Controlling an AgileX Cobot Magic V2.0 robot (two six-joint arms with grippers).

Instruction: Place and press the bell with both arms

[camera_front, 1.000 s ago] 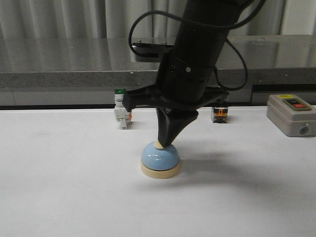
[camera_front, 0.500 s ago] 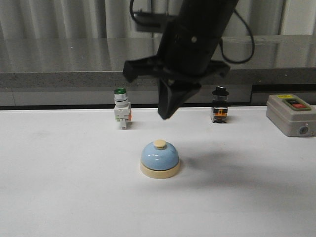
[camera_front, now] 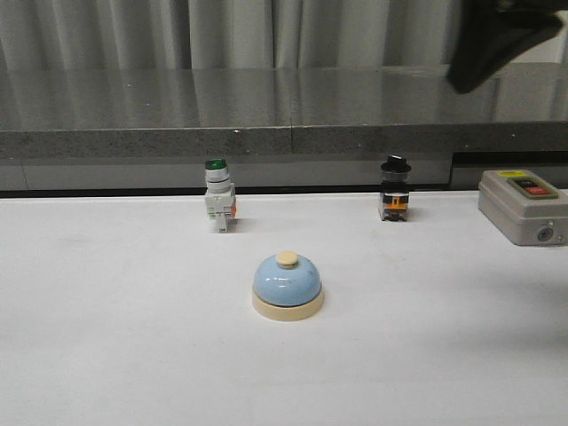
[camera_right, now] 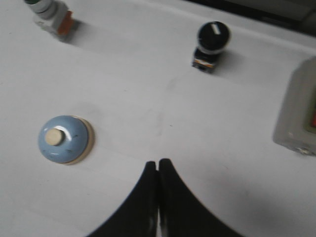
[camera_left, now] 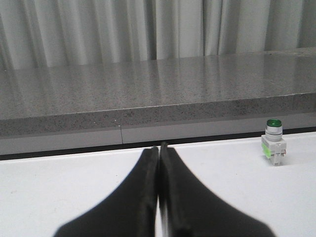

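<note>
Right arm (camera_front: 497, 40) cropped at frame corner; grey box (camera_right: 298, 116) blurred, edge-cut

This looks like a robotics lab or test bench, not a home or shop. A plain white table (camera_front: 106, 355) carries industrial control parts set out as test pieces: a green-capped push-button switch (camera_front: 218, 206), a black-knobbed selector switch (camera_front: 395, 188) and a grey control box with a red button (camera_front: 524, 207). Behind the table runs a speckled grey stone-like ledge (camera_front: 222, 115), backed by pale grey pleated curtains (camera_front: 222, 34) that screen the space.
</note>
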